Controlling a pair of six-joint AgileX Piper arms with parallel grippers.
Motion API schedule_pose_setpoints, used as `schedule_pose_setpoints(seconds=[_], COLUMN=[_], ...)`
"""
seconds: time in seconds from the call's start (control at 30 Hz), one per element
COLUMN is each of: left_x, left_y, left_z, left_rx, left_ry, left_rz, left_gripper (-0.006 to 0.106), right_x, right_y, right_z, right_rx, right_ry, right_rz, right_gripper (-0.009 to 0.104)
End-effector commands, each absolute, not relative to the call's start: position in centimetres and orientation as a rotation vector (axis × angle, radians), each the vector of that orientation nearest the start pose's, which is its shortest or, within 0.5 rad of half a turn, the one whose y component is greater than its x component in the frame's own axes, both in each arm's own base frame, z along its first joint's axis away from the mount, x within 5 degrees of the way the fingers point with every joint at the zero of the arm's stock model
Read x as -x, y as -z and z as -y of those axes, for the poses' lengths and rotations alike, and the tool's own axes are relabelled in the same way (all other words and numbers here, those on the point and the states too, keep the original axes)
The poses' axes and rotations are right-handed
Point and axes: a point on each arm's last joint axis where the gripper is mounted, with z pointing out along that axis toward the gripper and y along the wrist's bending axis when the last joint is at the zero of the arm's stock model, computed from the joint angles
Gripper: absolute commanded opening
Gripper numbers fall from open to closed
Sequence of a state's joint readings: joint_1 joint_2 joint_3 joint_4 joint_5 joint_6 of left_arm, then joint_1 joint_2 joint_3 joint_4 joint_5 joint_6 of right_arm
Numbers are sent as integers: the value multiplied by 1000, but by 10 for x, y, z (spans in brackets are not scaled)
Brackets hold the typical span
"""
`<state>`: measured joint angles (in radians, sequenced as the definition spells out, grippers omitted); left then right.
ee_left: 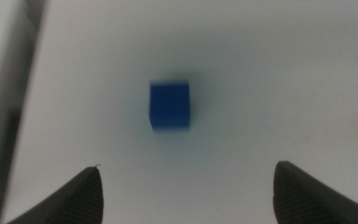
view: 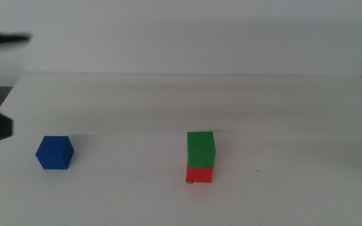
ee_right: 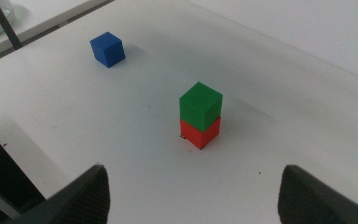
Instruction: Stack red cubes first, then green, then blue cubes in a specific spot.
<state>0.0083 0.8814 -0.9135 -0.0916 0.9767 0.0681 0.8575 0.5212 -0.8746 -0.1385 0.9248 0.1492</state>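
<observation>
Middle view: blue cube (view: 54, 152) was next in line, alone on the left of the white table (view: 294, 113), well apart from the stack.

Green cube (view: 201, 149) sat squarely on the red cube (view: 199, 174) right of centre, the red one over the marked spot, whose pen mark just showed at its near left corner (view: 190, 182). Two of three layers looked done; the step in hand seemed to be fetching the blue one. Left gripper (ee_left: 185, 186) hovered above that cube, jaws spread wide and empty, and would need to descend, straddle it, close, then carry it right onto the green top. Right gripper (ee_right: 194, 193) waited on the near side, jaws likewise wide apart, holding nothing.
</observation>
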Motion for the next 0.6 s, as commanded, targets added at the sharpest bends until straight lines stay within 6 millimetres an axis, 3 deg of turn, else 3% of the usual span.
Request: schedule_pose_setpoints(seconds=[0.0, 0.3, 0.57], left_x=[-177, -271, -326], left_y=[-348, -304, -259], left_z=[7, 7, 5], left_rx=[35, -42, -72], left_ry=[132, 134, 113], left_rz=[-2561, -2765, -2870], left_gripper=[94, 94, 94], right_x=[-55, -55, -55], right_y=[-383, -383, -383], right_z=[-47, -47, -47], right_rx=[739, 739, 739], right_ry=[-446, -446, -446], right_rz=[-1929, -1929, -1929], right_gripper=[77, 77, 77])
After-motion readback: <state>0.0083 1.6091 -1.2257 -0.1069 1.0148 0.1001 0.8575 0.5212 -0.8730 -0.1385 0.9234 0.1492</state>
